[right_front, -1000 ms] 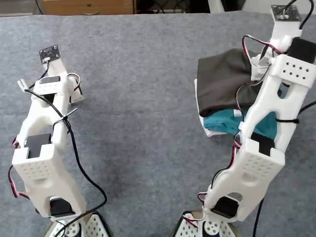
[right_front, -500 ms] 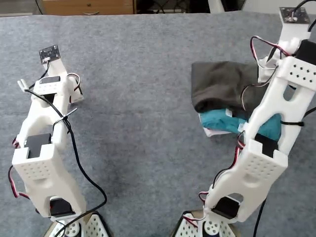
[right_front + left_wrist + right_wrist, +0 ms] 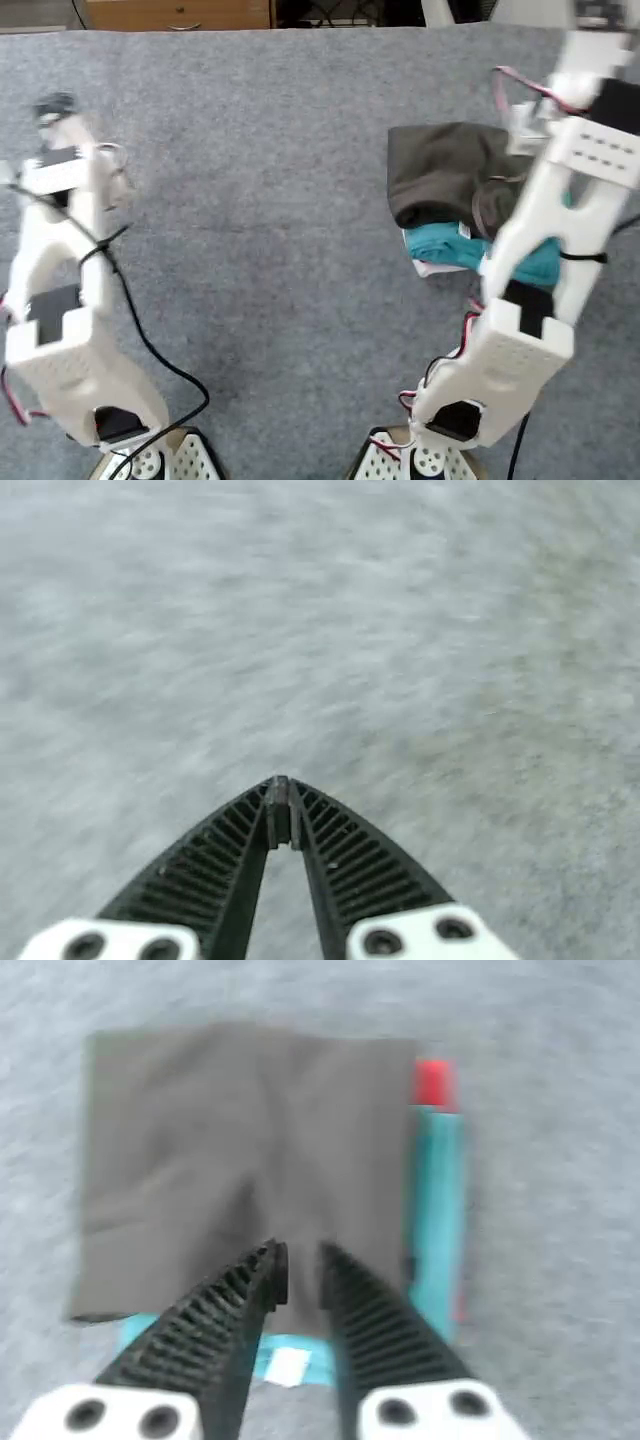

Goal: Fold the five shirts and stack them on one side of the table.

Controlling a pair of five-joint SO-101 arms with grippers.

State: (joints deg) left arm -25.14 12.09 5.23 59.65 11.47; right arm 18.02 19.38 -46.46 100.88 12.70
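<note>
Shirts (image 3: 445, 200) in one pile, both my grippers empty

The pile lies on the grey table cover (image 3: 280, 150) under my right arm. A dark grey shirt (image 3: 240, 1140) is on top, a teal shirt (image 3: 436, 1210) sits below it, and a red edge (image 3: 432, 1082) shows lower down. My right gripper (image 3: 300, 1260) hangs above the dark grey shirt, fingers slightly parted, gripping nothing. My left gripper (image 3: 279, 815) is pinched closed on nothing, over the cover well apart from the pile.
</note>
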